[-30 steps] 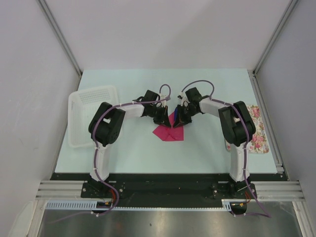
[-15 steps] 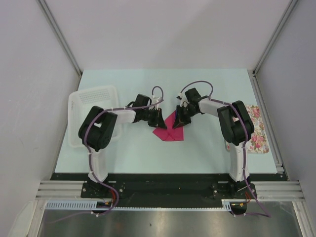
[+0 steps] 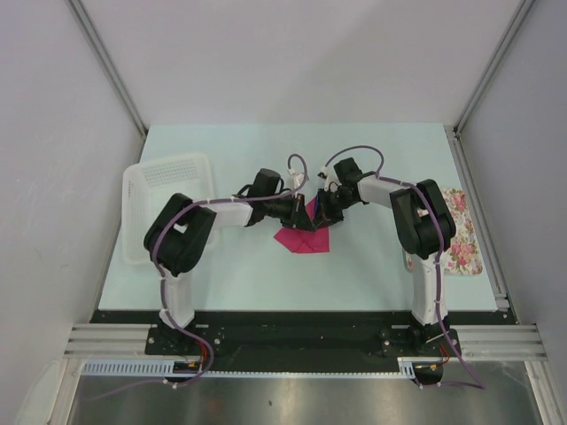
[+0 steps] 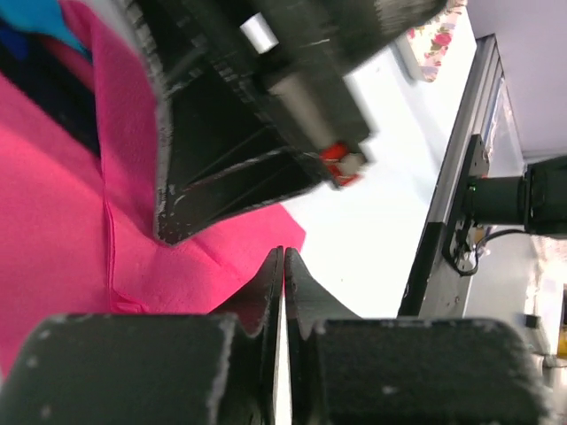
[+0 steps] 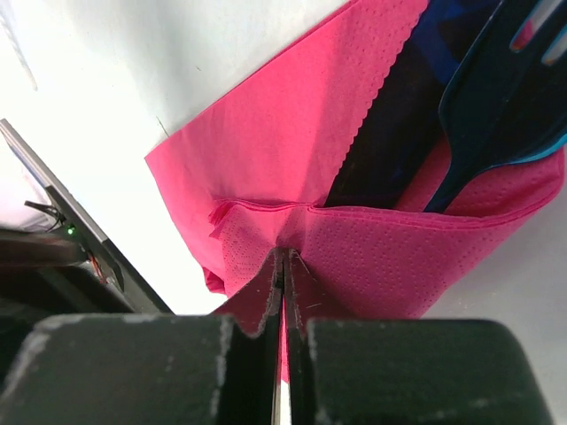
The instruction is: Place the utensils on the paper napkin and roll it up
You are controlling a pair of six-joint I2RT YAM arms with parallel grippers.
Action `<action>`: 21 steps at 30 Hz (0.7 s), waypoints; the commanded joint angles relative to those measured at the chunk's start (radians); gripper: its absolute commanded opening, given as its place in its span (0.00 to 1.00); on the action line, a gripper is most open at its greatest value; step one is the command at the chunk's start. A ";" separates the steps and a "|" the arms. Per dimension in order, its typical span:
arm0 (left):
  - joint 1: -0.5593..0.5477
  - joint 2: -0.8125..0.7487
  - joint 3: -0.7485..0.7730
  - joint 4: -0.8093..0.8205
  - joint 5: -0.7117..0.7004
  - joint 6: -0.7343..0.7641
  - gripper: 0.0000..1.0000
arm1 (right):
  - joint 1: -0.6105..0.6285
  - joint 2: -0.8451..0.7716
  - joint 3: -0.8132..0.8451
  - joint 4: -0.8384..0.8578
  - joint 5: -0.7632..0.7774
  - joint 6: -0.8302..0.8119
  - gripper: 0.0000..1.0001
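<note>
The pink paper napkin [image 3: 303,239] lies mid-table, partly folded over the dark blue utensils [image 5: 496,97]. My right gripper [image 3: 324,215] is at its far right part and is shut on a raised fold of the napkin [image 5: 292,142], as the right wrist view [image 5: 283,255] shows. The utensils lie inside the fold, their heads sticking out. My left gripper [image 3: 301,212] is close beside the right one, at the napkin's far left part. In the left wrist view it [image 4: 283,254] is shut with nothing between its tips, just above the napkin's edge [image 4: 53,239].
A white basket [image 3: 164,199] stands at the left of the table. A floral tray [image 3: 462,237] lies at the right edge, behind the right arm. The right gripper's body [image 4: 266,115] fills the top of the left wrist view.
My left gripper drew back to the left, then moved right again, and is now beside the right gripper over the napkin. The right gripper has held its place on the fold.
</note>
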 commanded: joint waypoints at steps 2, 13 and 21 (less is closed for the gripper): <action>-0.007 0.068 0.009 0.052 -0.026 -0.097 0.03 | -0.011 0.050 -0.012 0.006 0.111 -0.047 0.00; -0.016 0.180 0.077 -0.123 -0.210 -0.135 0.00 | -0.008 0.052 -0.012 0.020 0.094 -0.024 0.00; -0.016 0.179 0.100 -0.235 -0.355 -0.143 0.00 | -0.011 -0.046 0.042 0.003 0.019 0.029 0.18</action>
